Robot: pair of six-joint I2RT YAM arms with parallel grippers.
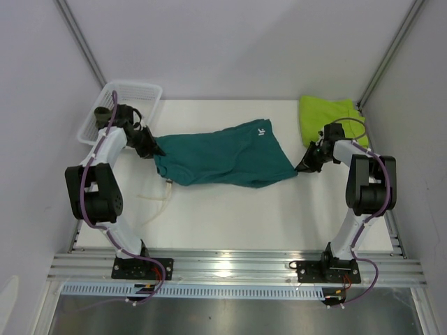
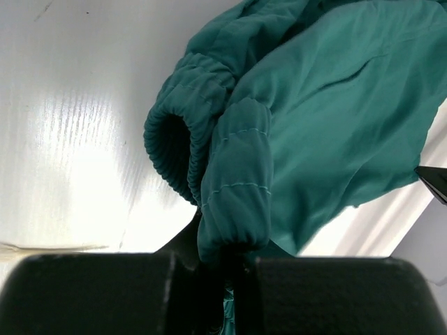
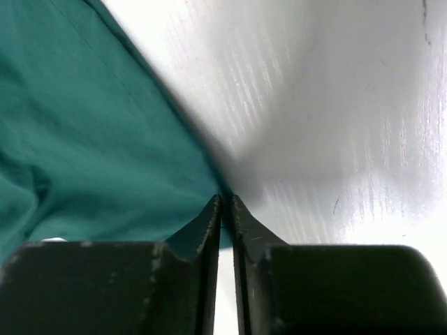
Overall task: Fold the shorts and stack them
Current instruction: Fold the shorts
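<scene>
The teal shorts are stretched across the middle of the table, white logo facing up. My left gripper is shut on their ribbed waistband at the left end; the bunched waistband runs between its jaws. My right gripper is opening at the right corner of the teal cloth. A cream drawstring trails on the table below the waistband. The lime-green shorts lie folded at the back right. The dark olive shorts lie in the basket.
A white plastic basket stands at the back left, beside the left arm. Grey walls close in both sides. An aluminium rail runs along the near edge with both arm bases on it.
</scene>
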